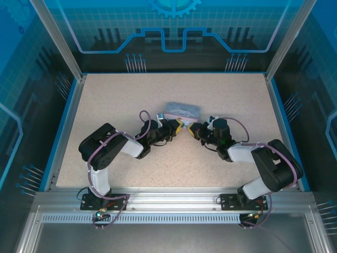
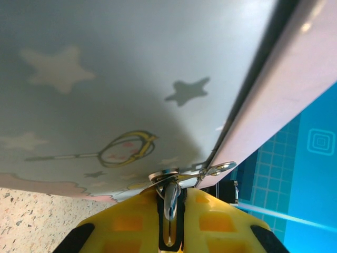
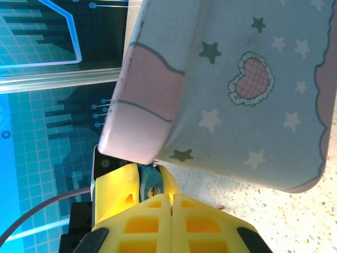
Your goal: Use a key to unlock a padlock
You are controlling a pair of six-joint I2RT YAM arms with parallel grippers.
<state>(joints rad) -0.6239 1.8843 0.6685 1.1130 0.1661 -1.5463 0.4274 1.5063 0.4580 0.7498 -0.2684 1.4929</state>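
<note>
The desk [image 1: 105,105] carries one pale blue tin [image 1: 181,110] printed with stars. It lies mid-desk where both arms can reach it, and each arm bends in from its own side to meet at the tin's near edge. That pincer layout looks deliberate: one arm steadies the lock while the other works on it.

The left gripper [image 1: 179,126] sits at the tin's latch [image 2: 169,174], its yellow fingers drawn almost together and clamped on a small shiny metal loop. I judge this loop to be the shackle of the padlock [image 2: 169,200]. The lock hangs from the latch at the tin's near edge, with its body hidden between the pads. Holding it there would keep the lock from swinging when a key pushes against it.

The right gripper [image 3: 169,196] faces it from the other side, just under the tin's pink corner, fingers pressed together. A small grey-blue piece [image 3: 150,183] with a brassy centre sits at its tips. Whether it is gripped, I cannot tell.

The key itself is too small to pick out.
</note>
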